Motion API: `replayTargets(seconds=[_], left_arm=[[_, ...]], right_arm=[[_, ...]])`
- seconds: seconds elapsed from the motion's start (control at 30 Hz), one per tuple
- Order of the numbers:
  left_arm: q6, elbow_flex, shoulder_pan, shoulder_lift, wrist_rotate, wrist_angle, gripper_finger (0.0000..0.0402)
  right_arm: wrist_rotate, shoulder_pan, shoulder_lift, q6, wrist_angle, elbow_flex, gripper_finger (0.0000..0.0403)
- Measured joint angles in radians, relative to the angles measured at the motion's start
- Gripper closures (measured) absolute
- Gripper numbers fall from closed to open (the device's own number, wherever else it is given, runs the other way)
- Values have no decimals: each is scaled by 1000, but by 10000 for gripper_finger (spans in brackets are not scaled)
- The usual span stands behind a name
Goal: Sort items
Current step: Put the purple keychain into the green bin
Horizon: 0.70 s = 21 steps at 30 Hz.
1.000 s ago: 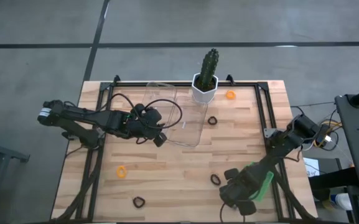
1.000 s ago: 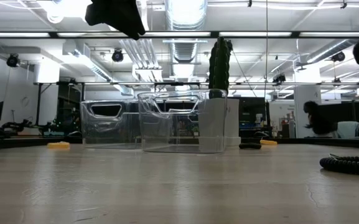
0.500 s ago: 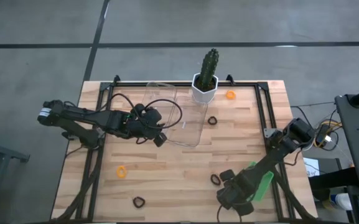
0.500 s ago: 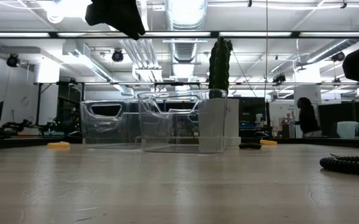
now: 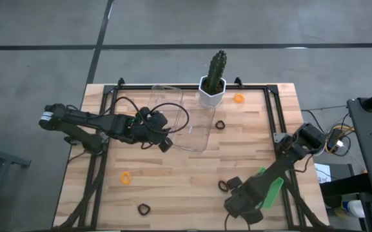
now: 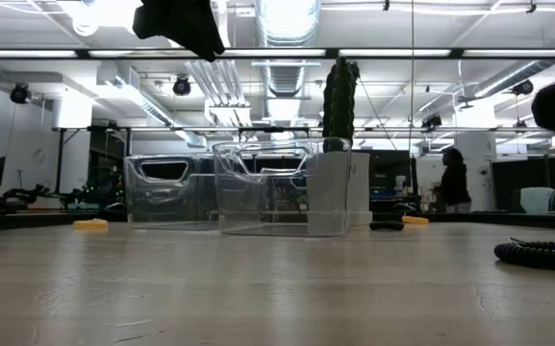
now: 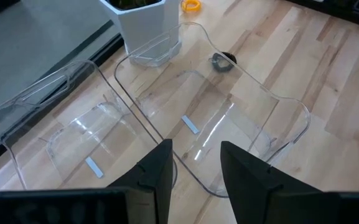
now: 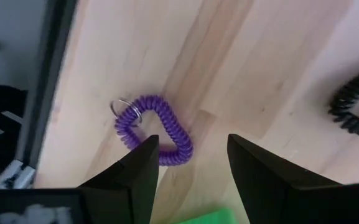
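My right gripper (image 8: 195, 168) hangs open, pointing down, just above a purple coiled loop (image 8: 155, 131) with a small metal ring; the loop lies flat on the wood near the table's near edge. In the high view the right gripper (image 5: 240, 207) hides that loop. A black loop (image 5: 223, 186) lies beside it. Other items lie flat: orange loops (image 5: 238, 98) (image 5: 126, 176) and black loops (image 5: 220, 124) (image 5: 144, 209). My left gripper (image 7: 196, 168) waits open above two clear trays (image 5: 189, 125), high in the low view (image 6: 176, 24).
A cactus in a white pot (image 5: 213, 87) stands at the far edge beside the clear trays (image 7: 167, 124). A dark frame rail (image 8: 48, 81) runs close by the purple loop. A person (image 6: 453, 181) stands in the room behind.
My right gripper has sunk a little toward the table near the front edge, shifted slightly left and rolled somewhat about its own axis; it stays open. The person in the room behind has walked leftward.
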Motion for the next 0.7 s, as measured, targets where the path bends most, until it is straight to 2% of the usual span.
replayTargets(seconds=[0.3, 0.43, 0.7], left_arm=[[23, -2, 0, 0, 0, -1, 273], [24, -3, 0, 0, 0, 0, 273], [21, -44, -2, 0, 4, 2, 273]], right_arm=[[6, 10, 121, -51, -27, 69, 218], [13, 16, 191, -47, -92, 130, 218], [104, 39, 265, 6, -194, 227, 238]])
